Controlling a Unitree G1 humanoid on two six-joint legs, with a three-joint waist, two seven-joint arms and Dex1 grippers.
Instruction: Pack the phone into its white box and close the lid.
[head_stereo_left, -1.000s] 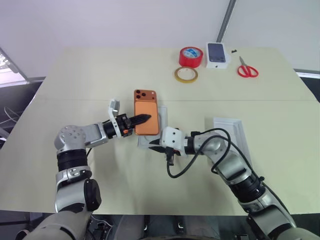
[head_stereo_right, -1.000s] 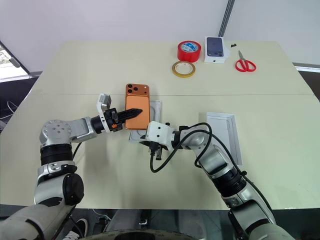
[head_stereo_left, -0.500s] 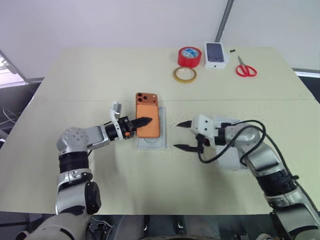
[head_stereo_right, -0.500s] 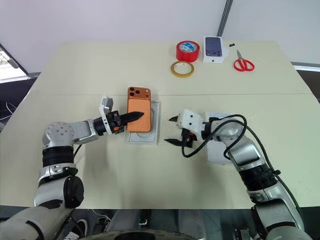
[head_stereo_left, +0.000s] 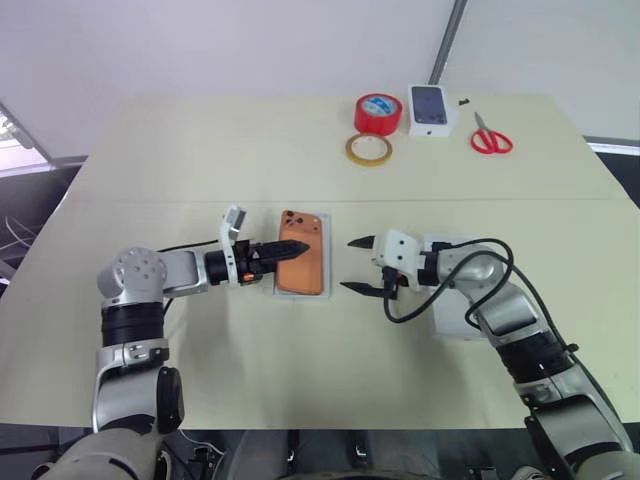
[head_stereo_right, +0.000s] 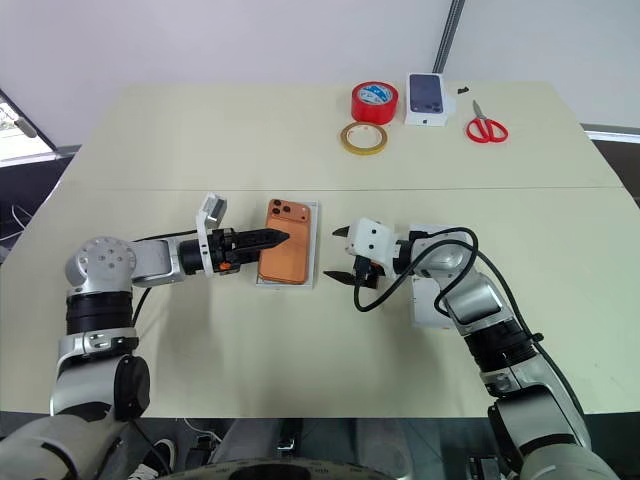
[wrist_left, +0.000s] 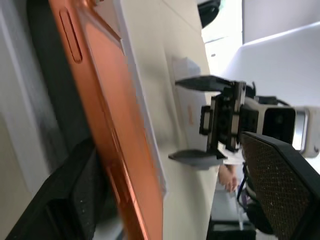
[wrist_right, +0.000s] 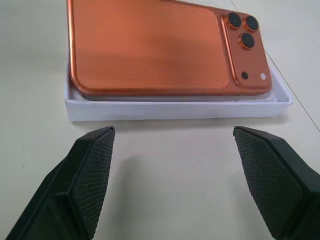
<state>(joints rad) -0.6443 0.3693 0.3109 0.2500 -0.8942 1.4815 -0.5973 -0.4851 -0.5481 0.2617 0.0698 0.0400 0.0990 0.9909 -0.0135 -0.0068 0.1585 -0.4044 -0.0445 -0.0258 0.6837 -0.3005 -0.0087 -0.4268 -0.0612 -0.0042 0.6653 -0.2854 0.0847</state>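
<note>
Right claw (head_stereo_left: 358, 266) spread apart beside the white box (head_stereo_left: 327, 262), left claw (head_stereo_right: 282, 238) apart over the phone (head_stereo_left: 302, 266) lying camera-side up in that box, lid (head_stereo_right: 422, 300) under the right arm, pale cream table (head_stereo_left: 200, 150) with a seam across, white wall behind, tape rolls (head_stereo_left: 381, 112) and red scissors (head_stereo_left: 490, 137) at far edge.

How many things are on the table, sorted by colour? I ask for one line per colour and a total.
Orange: 1, the phone
Red: 2, tape roll, scissors
Yellow: 1, tape ring
White: 3, box, lid, small box
Total: 7
</note>
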